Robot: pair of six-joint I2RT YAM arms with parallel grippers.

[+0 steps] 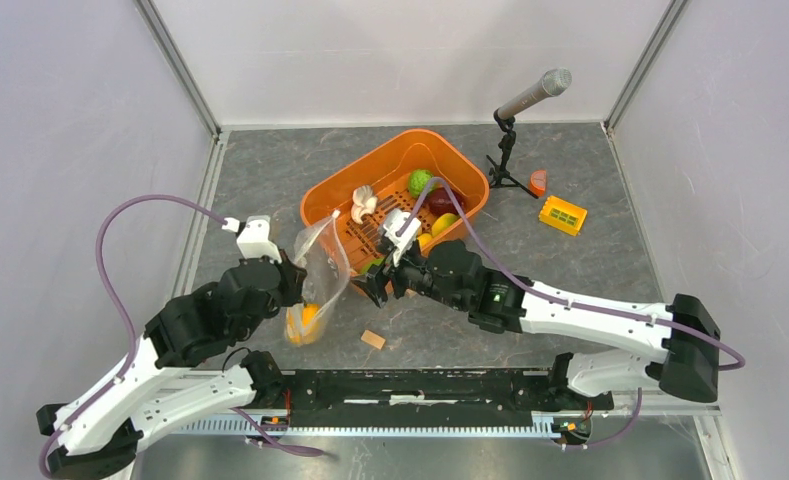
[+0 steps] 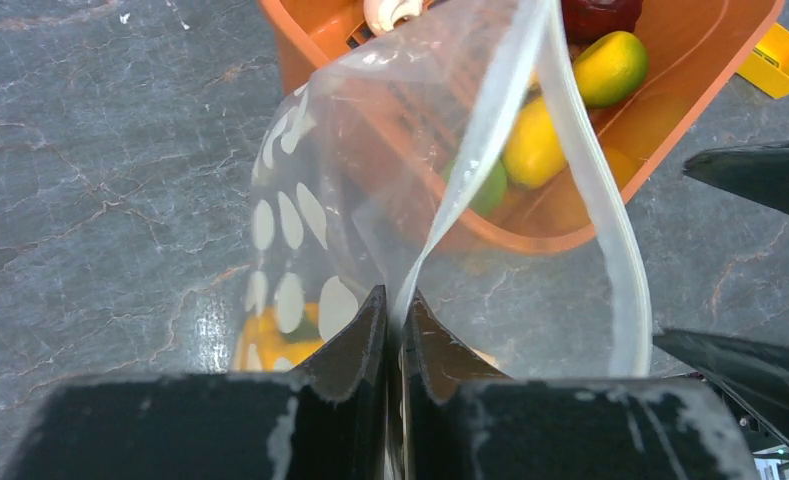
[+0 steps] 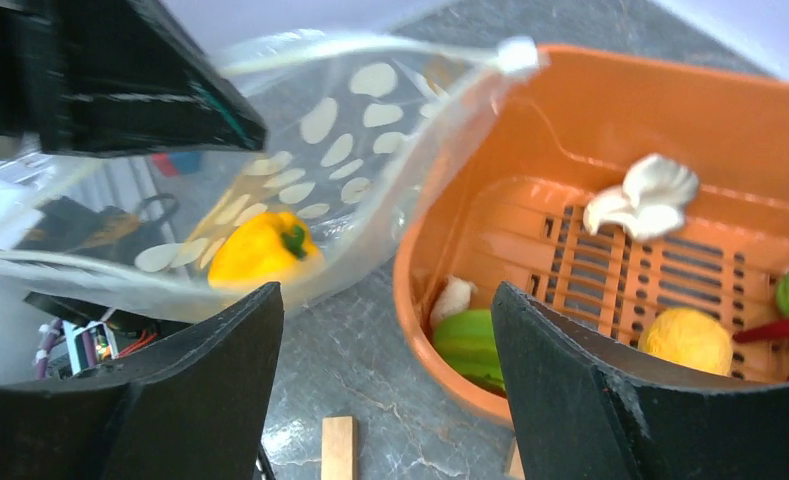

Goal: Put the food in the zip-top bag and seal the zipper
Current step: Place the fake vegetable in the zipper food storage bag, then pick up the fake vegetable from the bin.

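Observation:
My left gripper (image 1: 298,277) is shut on the mouth edge of the polka-dot zip-top bag (image 1: 322,262) and holds it up with the mouth open; the pinch also shows in the left wrist view (image 2: 400,312). A yellow pepper (image 3: 260,250) lies inside the bag (image 3: 355,110). My right gripper (image 1: 374,287) is open and empty, high over the table between the bag and the orange basket's near corner; in its own view (image 3: 388,295) nothing is between the fingers. In the basket (image 1: 345,200) lie white garlic (image 3: 645,190), green cabbage (image 1: 420,182), a dark red piece (image 1: 441,201), a yellow round piece (image 3: 685,340) and a green piece (image 3: 465,340).
A tan wooden cube (image 1: 373,340) lies on the table just in front of the right gripper. A microphone on a small stand (image 1: 530,100), an orange-red piece (image 1: 538,182) and a yellow block (image 1: 562,215) sit right of the basket. Walls enclose the table on three sides.

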